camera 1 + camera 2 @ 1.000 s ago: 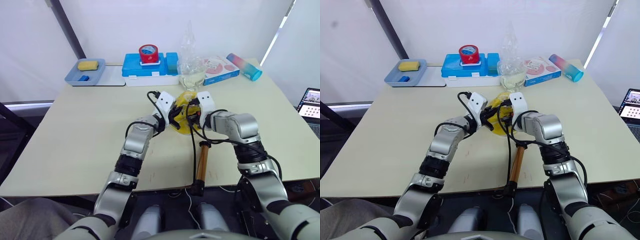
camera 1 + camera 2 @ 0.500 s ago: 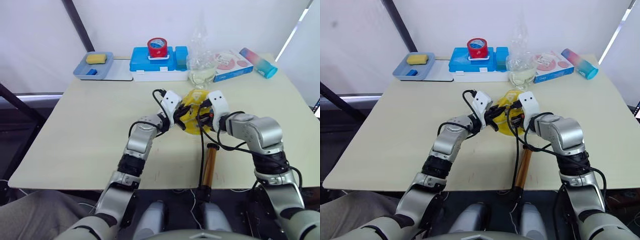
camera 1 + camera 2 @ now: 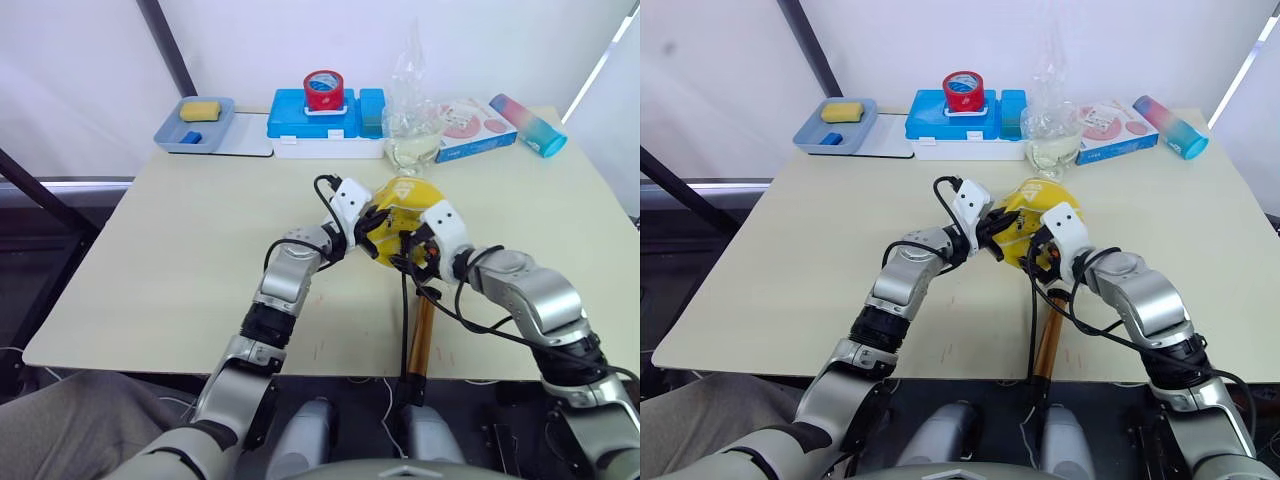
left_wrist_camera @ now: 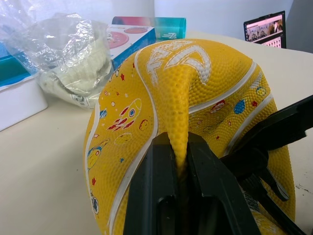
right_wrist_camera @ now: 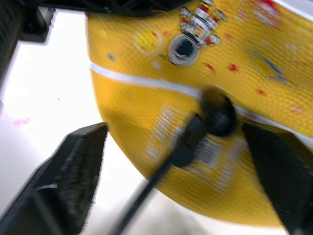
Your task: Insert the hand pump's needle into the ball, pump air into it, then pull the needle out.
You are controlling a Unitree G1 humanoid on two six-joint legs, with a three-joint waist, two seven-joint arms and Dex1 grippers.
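The yellow ball [image 3: 402,203], limp and creased, lies on the table [image 3: 180,270] near its middle. My left gripper [image 4: 180,142] is shut on a raised fold of the ball [image 4: 205,93]. At the ball's near right side my right gripper [image 5: 173,132] is open, its fingers [image 5: 73,171] spread wide. Between them the needle's black fitting [image 5: 215,115] sits at the ball's valve, the needle pushed in; the metal tip is hidden. The black hose [image 3: 405,300] runs down to the copper-orange hand pump [image 3: 423,335], which lies across the table's front edge.
Along the far edge stand a blue tray with a yellow sponge [image 3: 200,110], a blue box with a red tape roll [image 3: 323,88], a clear plastic bag [image 3: 415,140], a pink-and-white box [image 3: 470,125] and a pink-blue bottle [image 3: 527,125].
My right gripper has opened, let go of the needle's fitting and drawn back a little from the ball. The left gripper keeps its hold. The head camera has shifted.
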